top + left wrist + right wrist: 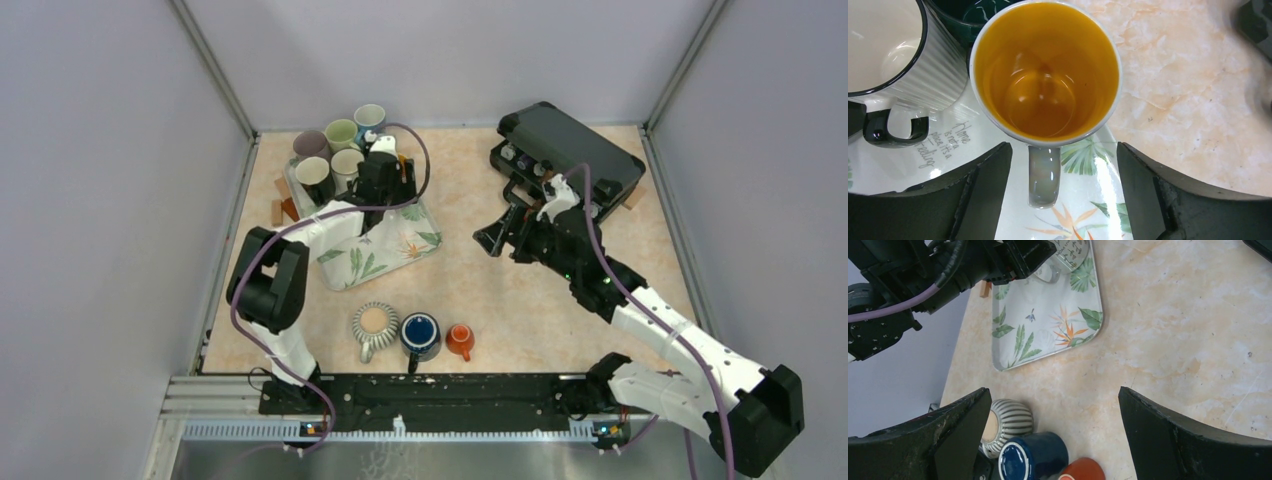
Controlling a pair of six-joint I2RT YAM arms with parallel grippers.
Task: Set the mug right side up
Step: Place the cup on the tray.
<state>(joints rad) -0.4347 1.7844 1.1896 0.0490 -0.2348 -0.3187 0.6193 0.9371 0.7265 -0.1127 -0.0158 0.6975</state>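
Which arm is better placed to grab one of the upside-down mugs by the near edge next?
Probably right. The right pincer hangs open over bare table, facing the blue mug and orange mug; the left pincer straddles the handle of a yellow-lined mug on the tray.

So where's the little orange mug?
In the top view, the orange mug sits by the table's near edge, just right of the blue mug.

Script on the tray (1087, 202), left of the mug (1045, 70) handle: "Home is not a place it's a Feeling".
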